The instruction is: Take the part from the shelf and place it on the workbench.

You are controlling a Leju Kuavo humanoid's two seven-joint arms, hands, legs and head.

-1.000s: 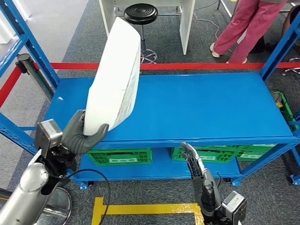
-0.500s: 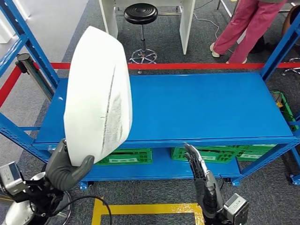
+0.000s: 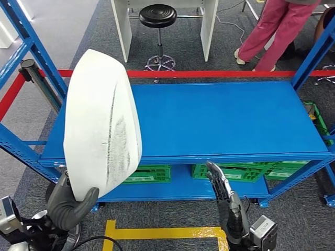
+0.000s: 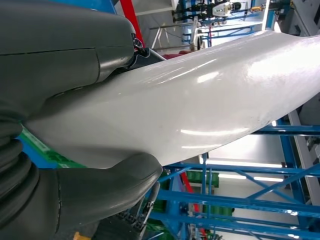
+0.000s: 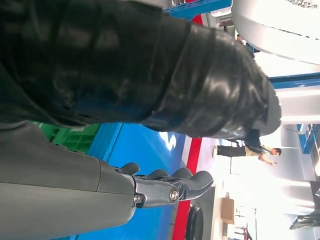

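Part [image 3: 100, 123]: large, white, curved panel with dark scuffing on its face, held upright and tilted in front of the left end of the blue shelf [image 3: 221, 123], clear of its top surface. Left hand [image 3: 71, 204] grips the part's lower edge, thumb on one face, fingers on the other; the left wrist view shows the same clamp [image 4: 75, 165]. Right hand [image 3: 225, 196] is raised before the shelf edge, fingers extended and apart, holding nothing. Green crates [image 3: 233, 171] sit on the lower shelf level. Red barrier tape [image 3: 205, 73] runs behind the shelf, with a stool [image 3: 158, 18] and a person's pink-trousered legs [image 3: 276, 29] beyond it.
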